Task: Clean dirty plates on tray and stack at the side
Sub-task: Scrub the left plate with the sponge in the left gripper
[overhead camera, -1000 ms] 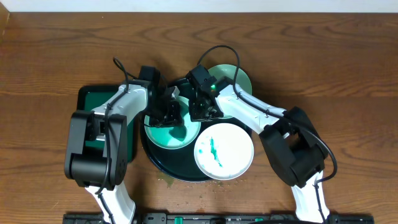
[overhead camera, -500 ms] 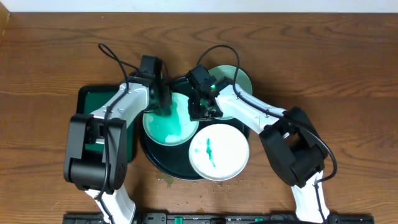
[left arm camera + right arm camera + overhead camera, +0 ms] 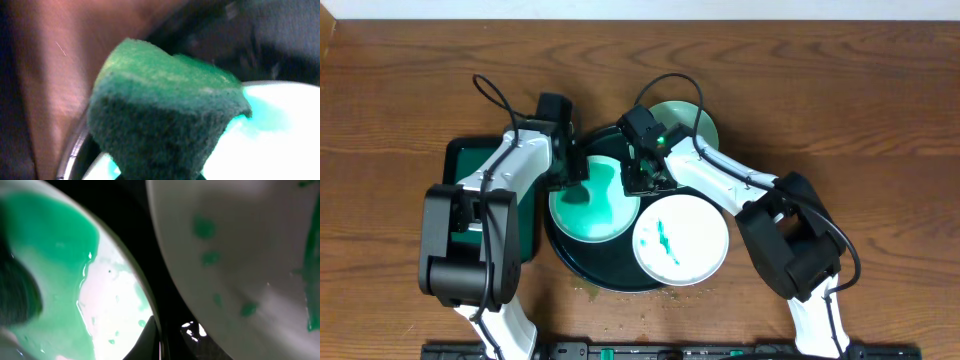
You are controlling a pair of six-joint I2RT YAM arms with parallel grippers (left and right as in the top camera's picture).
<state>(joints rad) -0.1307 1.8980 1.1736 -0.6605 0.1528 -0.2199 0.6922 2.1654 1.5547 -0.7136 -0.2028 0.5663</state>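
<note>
The round black tray holds a plate covered in wet teal smear and a white plate with a teal streak. A third pale-mint plate lies at the tray's back right. My left gripper is shut on a green sponge at the smeared plate's left rim. My right gripper pinches that plate's right rim. In the right wrist view the gripper sits between the smeared plate and the white plate.
A smaller rectangular dark green tray sits left of the round tray, under my left arm. Brown wooden table surrounds everything. Small wet spots lie on the table in front of the round tray.
My left gripper has drawn the sponge from the smeared plate's middle to its back-left rim. The white plate has shifted slightly. The right gripper has stayed put.
</note>
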